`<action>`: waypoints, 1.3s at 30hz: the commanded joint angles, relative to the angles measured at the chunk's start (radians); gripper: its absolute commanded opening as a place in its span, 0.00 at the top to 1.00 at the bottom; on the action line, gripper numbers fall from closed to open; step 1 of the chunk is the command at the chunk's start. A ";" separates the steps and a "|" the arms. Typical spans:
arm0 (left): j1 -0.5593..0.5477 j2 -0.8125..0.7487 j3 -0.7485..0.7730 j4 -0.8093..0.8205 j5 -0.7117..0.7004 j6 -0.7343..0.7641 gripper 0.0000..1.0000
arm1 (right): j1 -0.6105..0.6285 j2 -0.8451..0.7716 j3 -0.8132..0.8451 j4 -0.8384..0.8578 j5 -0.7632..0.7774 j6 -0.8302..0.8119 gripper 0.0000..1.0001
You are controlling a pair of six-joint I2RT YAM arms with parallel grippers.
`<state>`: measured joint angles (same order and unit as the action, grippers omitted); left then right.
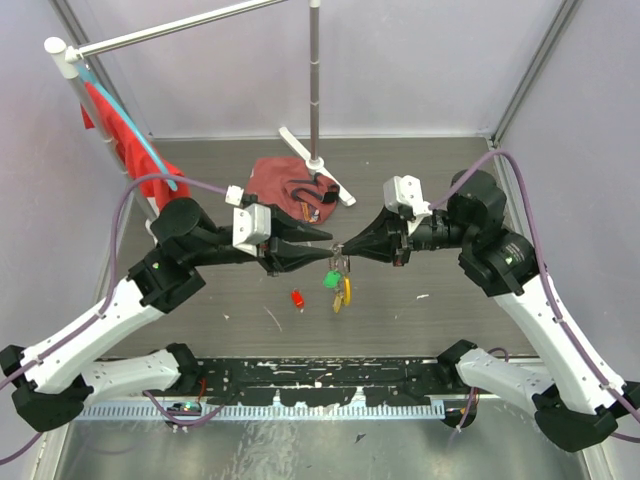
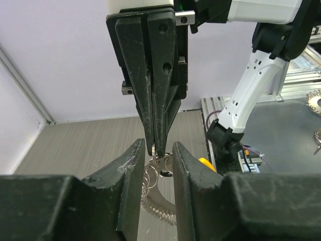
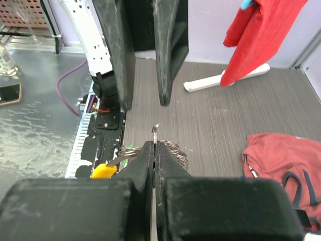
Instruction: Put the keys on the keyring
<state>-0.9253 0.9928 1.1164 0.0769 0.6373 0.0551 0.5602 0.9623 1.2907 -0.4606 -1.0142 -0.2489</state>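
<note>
- Two claws meet tip to tip above the middle of the counter. The right gripper point(image 3: 154, 146) is pinched fully closed on the thin wire of the keyring point(image 2: 156, 206) and holds it in the air. The ring's coiled turns and a bunch of keys point(image 1: 338, 282), green and yellow among them, dangle below its tips.
- The left gripper point(image 3: 145, 101) is parted and grips nothing. Its fingers sit either side of the right claw's tip.
- The step in hand is probably spreading the ring for another key. To do it well, the right claw should hold its firm pinch. The left should close slowly on a neighbouring turn of wire, not on the keys, since springy wire can slip free.
- One red key point(image 1: 297, 298) lies loose on the counter, nearer the near edge and just left of the hanging bunch.
- The counter point(image 1: 450, 330) is dark grey with a wood grain.
- A crumpled dark red cloth point(image 1: 285, 180) lies towards the far edge, with a white-footed pole stand point(image 1: 316, 100) just beside it.
- At the far-left corner a red garment point(image 1: 120, 140) hangs from a rail, and pale lilac walls close in the space.
</note>
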 commanded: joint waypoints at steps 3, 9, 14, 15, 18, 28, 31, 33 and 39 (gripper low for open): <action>-0.001 0.024 0.132 -0.321 -0.076 0.115 0.63 | 0.003 0.004 0.041 -0.059 0.088 -0.062 0.99; -0.001 0.101 0.230 -0.484 -0.094 0.158 0.60 | 0.011 0.023 0.052 -0.104 0.127 -0.080 0.99; -0.002 0.144 0.267 -0.525 -0.100 0.162 0.58 | 0.018 0.028 0.049 -0.124 0.134 -0.085 0.99; -0.001 0.148 0.271 -0.531 -0.101 0.165 0.58 | 0.019 0.027 0.049 -0.126 0.134 -0.085 0.99; -0.001 0.165 0.283 -0.548 -0.101 0.173 0.58 | 0.020 0.028 0.047 -0.129 0.133 -0.087 0.99; -0.001 0.232 0.344 -0.587 -0.068 0.189 0.66 | 0.026 0.034 0.044 -0.138 0.124 -0.091 0.99; -0.001 0.247 0.361 -0.617 -0.062 0.207 0.68 | 0.027 0.032 0.043 -0.139 0.127 -0.092 0.99; -0.001 0.252 0.367 -0.631 -0.060 0.216 0.69 | 0.027 0.032 0.043 -0.140 0.130 -0.091 0.99; -0.002 0.268 0.394 -0.676 -0.062 0.242 0.75 | 0.027 0.035 0.045 -0.142 0.128 -0.092 0.99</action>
<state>-0.9257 1.2491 1.4654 -0.5484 0.5640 0.2672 0.5816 1.0019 1.2926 -0.6373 -0.8722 -0.3378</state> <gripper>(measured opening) 0.260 0.035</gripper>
